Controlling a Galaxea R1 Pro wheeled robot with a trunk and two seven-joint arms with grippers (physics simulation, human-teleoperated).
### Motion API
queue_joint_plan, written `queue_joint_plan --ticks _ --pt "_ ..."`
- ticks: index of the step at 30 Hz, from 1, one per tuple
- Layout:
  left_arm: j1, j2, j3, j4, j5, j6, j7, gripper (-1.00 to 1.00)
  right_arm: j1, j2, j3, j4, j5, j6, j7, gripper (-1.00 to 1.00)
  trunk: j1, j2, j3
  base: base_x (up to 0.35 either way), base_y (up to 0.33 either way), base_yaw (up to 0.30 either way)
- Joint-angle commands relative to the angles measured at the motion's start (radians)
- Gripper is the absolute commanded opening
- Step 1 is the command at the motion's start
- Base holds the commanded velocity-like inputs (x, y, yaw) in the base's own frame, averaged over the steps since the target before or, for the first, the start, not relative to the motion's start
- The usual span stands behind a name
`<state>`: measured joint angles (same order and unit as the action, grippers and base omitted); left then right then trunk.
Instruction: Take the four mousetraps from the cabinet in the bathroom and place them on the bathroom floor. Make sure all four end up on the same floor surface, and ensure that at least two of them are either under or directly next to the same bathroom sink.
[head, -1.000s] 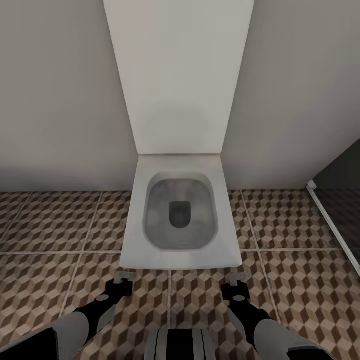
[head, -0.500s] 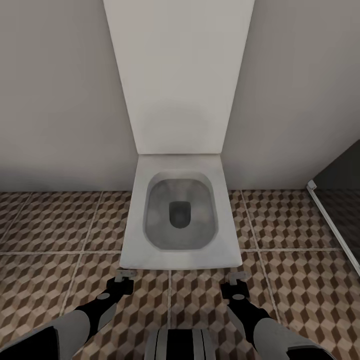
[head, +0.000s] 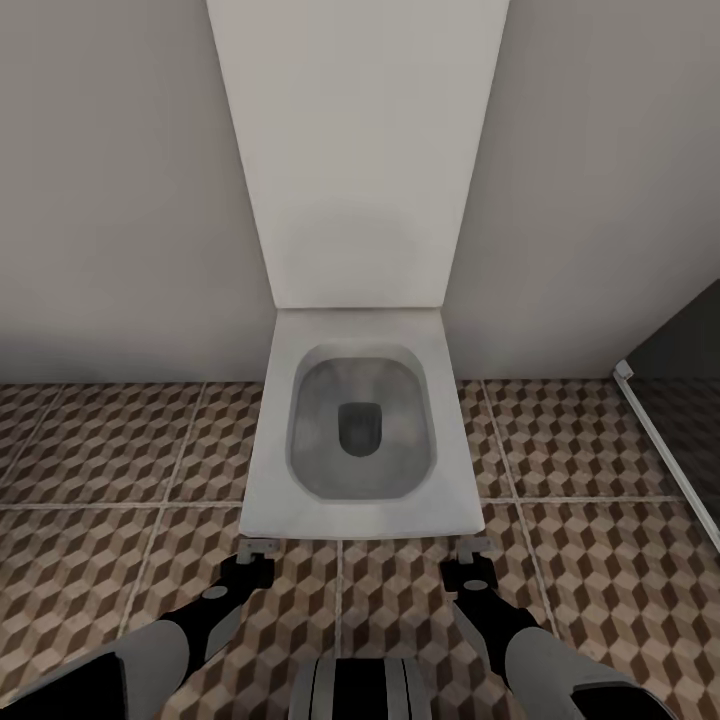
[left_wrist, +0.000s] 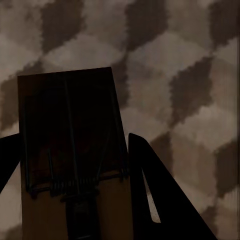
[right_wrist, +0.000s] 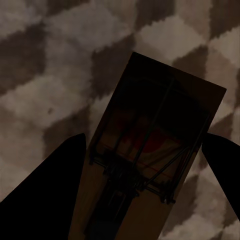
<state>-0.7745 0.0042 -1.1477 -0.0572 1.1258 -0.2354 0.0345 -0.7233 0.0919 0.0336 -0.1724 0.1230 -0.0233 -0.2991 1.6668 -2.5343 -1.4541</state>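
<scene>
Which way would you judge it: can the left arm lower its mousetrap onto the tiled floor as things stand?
Probably yes: the left gripper holds its mousetrap over bare floor, just short of the toilet.

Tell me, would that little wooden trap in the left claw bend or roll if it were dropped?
The mousetrap looks like a flat wooden board, so probably stiff and light. Its rectangular shape should land flat on the tiled floor, not roll. Its thin wire could perhaps snag.
</scene>
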Motion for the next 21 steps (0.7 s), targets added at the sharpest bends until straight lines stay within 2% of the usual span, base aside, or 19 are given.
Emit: queue_joint_plan --ticks 1,13,21 --pt "0.000 0.000 -0.008 -0.002 0.004 -0.002 0.004 -1.00 -0.001 0.000 0.003 0.001 0.006 0.000 -0.006 -1.00 0.000 0.000 -0.001 0.000 0.000 0.000" --pt "0.000 -0.011 -0.006 -0.003 0.005 -0.004 0.011 -1.00 -0.001 0.000 0.000 0.002 0.000 -0.003 -0.006 -1.00 0.000 0.000 -0.001 0.000 0.000 0.000" --pt "0.000 -0.011 -0.006 -0.003 0.006 -0.005 0.037 -1.00 -0.001 0.001 0.000 0.001 0.002 -0.003 -0.006 -1.00 0.003 -0.002 -0.031 0.000 0.000 0.000"
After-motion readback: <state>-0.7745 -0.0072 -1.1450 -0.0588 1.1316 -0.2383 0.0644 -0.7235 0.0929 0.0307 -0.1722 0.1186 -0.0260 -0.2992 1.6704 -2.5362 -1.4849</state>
